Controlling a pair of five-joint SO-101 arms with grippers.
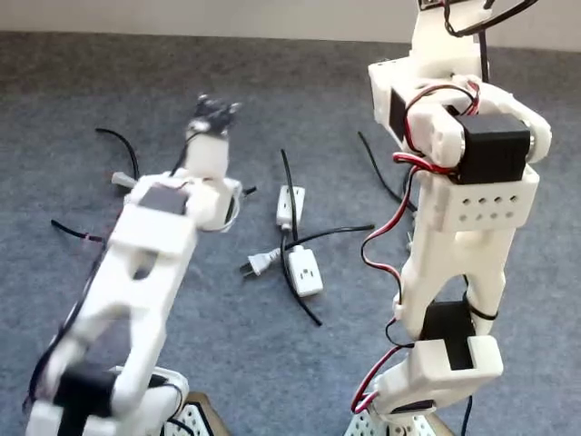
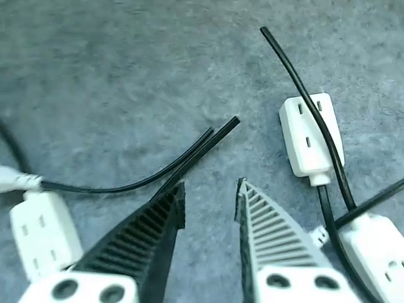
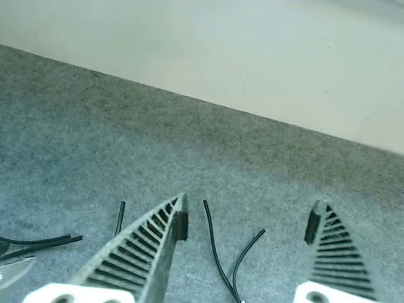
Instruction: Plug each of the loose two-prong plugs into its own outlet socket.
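A white two-prong plug on a black cord lies loose on the grey carpet, its prongs pointing away from the nearest white outlet socket. A second outlet socket lies farther back with a black cord draped across it. A third socket lies on the other side of my left gripper. That gripper hangs open just above the carpet, holding nothing, with two cut cord ends just ahead of its tips. My right gripper is wide open and empty, raised and facing the far carpet edge.
Several loose black cords trail over the carpet around the sockets. The right arm is stretched out forward at the right. A pale wall borders the carpet's far edge.
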